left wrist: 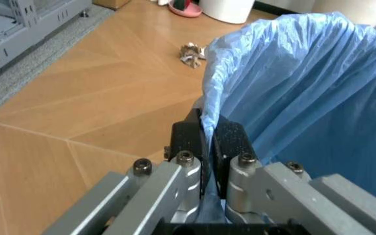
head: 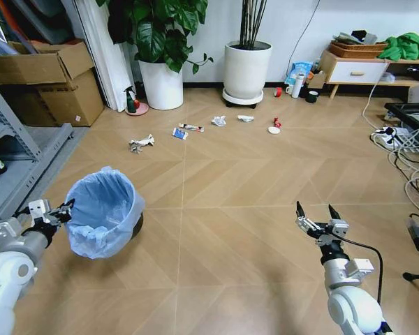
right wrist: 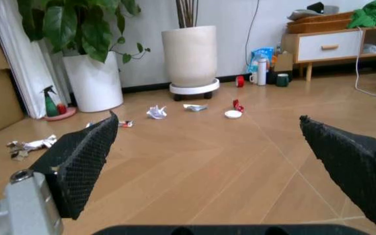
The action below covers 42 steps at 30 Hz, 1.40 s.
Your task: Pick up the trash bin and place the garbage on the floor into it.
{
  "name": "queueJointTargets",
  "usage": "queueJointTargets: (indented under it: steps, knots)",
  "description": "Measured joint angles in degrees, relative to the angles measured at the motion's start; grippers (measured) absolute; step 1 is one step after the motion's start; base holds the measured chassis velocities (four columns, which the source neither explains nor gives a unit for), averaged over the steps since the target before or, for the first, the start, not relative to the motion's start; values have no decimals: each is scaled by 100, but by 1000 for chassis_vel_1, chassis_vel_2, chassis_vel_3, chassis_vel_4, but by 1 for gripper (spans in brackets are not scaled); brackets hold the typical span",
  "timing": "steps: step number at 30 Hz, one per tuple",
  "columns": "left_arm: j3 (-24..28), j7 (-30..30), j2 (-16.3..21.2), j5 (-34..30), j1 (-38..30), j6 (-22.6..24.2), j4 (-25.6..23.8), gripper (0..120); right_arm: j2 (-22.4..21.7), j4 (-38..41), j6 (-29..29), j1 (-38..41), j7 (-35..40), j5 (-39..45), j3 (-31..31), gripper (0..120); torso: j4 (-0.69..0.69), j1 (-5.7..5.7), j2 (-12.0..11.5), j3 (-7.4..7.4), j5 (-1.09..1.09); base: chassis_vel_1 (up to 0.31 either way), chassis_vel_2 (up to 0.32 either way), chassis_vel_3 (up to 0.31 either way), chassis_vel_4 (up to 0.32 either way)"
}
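Litter in seven pieces ahead, one trash bin pinched by left claw, right claw spread empty.

Left gripper pinches the trash bin rim (blue bag); paper wad beyond.

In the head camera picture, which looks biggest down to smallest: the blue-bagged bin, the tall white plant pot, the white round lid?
1. Trash bin, though nearness to the camera inflates it.
2. Tall white plant pot.
3. White round lid.

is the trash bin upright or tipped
Tipped: the trash bin leans, its mouth facing the camera, with the left gripper shut on its bag-lined rim.
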Motion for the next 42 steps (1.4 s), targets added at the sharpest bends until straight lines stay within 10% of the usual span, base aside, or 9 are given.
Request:
queueJointTargets:
  steps: [42]
  knots:
    - [16, -2, -80, 54, 100, -10, 17, 0, -8, -39, 59, -19, -95, 35, 80, 100, 2, -1, 0, -1, 1, -8, 154, 11, -153]
